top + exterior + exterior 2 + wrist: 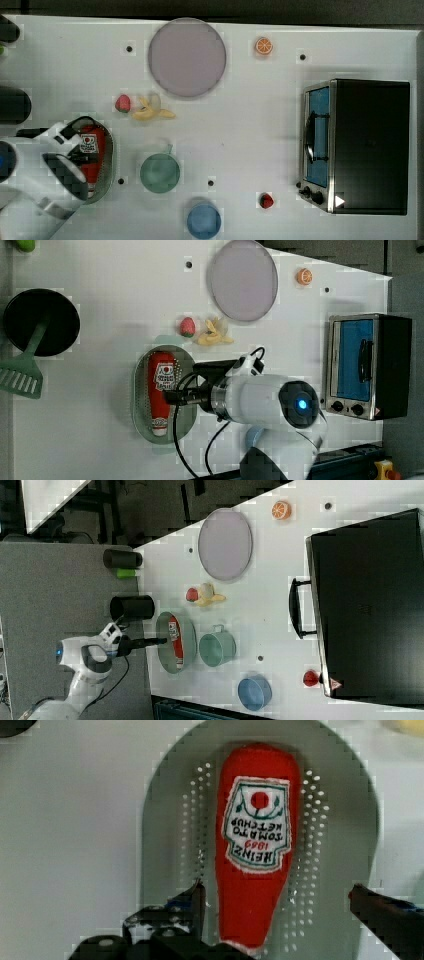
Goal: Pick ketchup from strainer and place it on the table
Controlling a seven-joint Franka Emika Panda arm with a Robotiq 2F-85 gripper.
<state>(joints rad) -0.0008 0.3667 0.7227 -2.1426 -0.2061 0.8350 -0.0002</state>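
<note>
Top view: the ketchup [90, 150] lies flat inside the strainer [108, 165], which sits on the white worktop [240, 140] at about 9 o'clock of the frame. The arm's white wrist covers the strainer's near half. A green cup [159, 173] stands at 3 o'clock of the strainer, apart from it.

Left view: ketchup [161, 390] lies lengthwise in the strainer [141, 395], white cap toward 6 o'clock. The end effector [172, 396] hangs over the bottle's middle; no contact can be made out.

Right view: the end effector [159, 641] points at the strainer [176, 642] from 9 o'clock. The ketchup [175, 640] lies inside. Contact cannot be judged here.

Wrist view: the fingers are spread wide, one dark fingertip [192, 902] on one side of the ketchup [255, 850], the other beyond the far side of the bottle. The fingers straddle the bottle's narrow end without pressing it; nothing is held. The bottle rests on the perforated floor of the strainer [345, 835], label up.
</note>
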